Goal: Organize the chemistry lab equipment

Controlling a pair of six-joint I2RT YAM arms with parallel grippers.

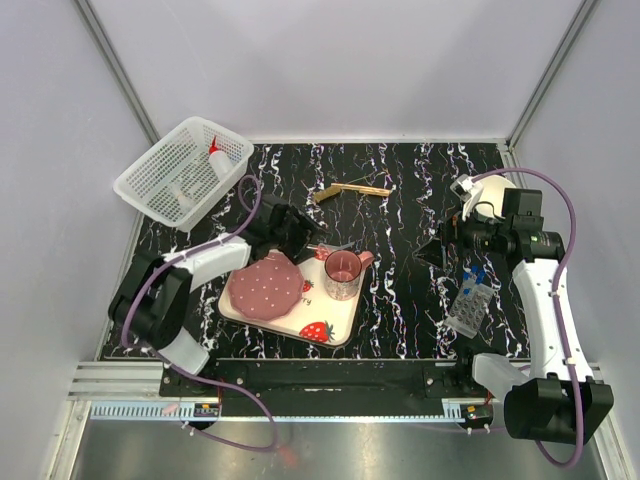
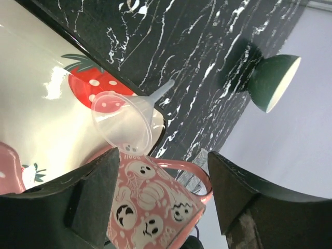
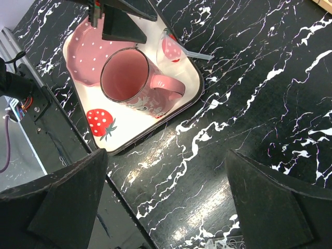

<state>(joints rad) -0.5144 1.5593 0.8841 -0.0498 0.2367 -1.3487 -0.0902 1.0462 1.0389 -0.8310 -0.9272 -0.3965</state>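
Currently left claw (image 2: 163,166) wide, gripping nothing, over strawberry-print white tray (image 2: 31,119). Small clear plastic funnel (image 2: 124,124) lies at tray edge beside pink ghost-print cup (image 2: 150,207). Right claw (image 3: 167,155) wide, empty, above black marbled worktop (image 3: 249,93). Small translucent red-capped bottle (image 1: 216,152) in white mesh basket (image 1: 160,185). Slim tan wooden tool (image 1: 352,190) on worktop. Clear perforated tube rack (image 1: 468,312) by right arm, blue-tipped thin tubes (image 1: 477,274) at its far end.

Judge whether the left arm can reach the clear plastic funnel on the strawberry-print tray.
Probably yes: the left gripper hangs open facing the clear plastic funnel, nothing between, though the pink mug stands close beside it.
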